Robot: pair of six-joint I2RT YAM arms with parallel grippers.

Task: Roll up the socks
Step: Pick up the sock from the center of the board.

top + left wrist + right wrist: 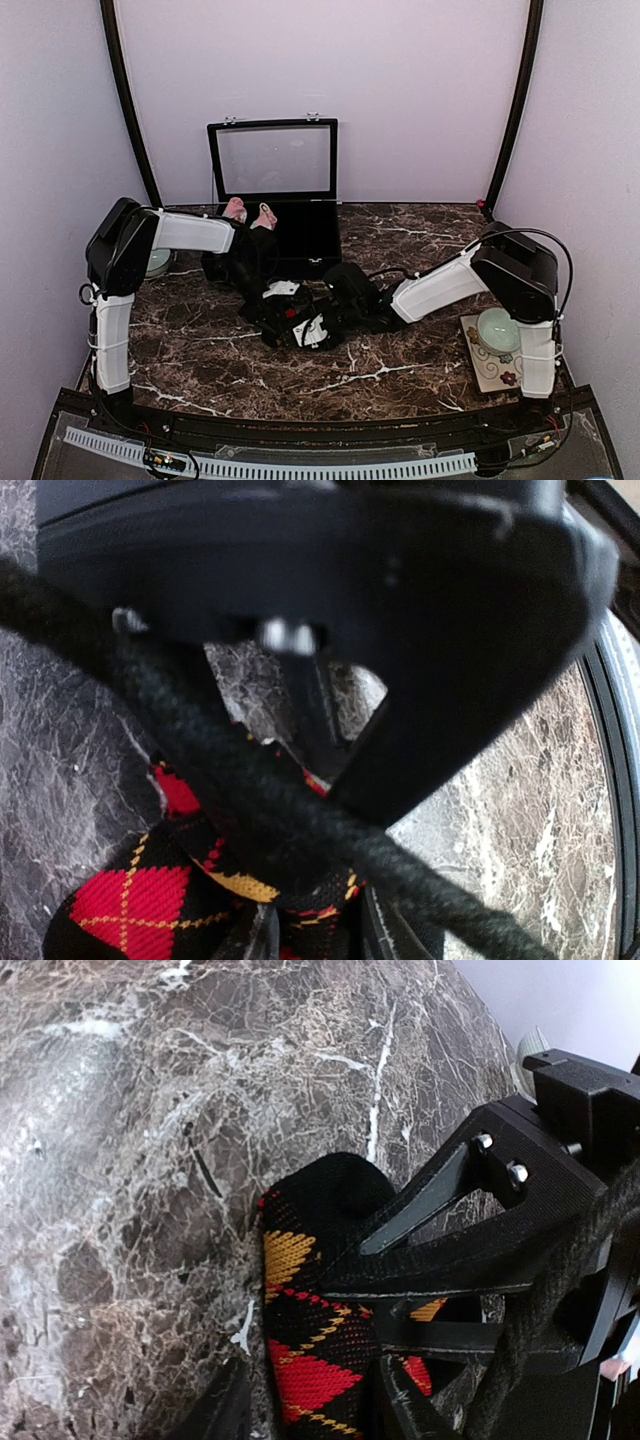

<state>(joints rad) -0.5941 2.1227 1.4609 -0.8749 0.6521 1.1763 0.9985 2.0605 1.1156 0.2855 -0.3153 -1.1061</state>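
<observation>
Gaping black case (305, 235) behind argyle sock (308, 1375)

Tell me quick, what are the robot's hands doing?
Left hand: closed on the black argyle sock.
Right hand: closed on the same sock.

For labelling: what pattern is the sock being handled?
Sock: black argyle, red and yellow diamonds; right wrist view.

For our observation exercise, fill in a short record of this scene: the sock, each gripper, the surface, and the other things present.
sock: black argyle sock, red and yellow diamonds, lying on the table
surface: dark marble table
left gripper: at the sock; grip unclear
right gripper: fingers either side of the sock; grip unclear
at the back: black case, lid raised
right side: cup on floral mat
</observation>
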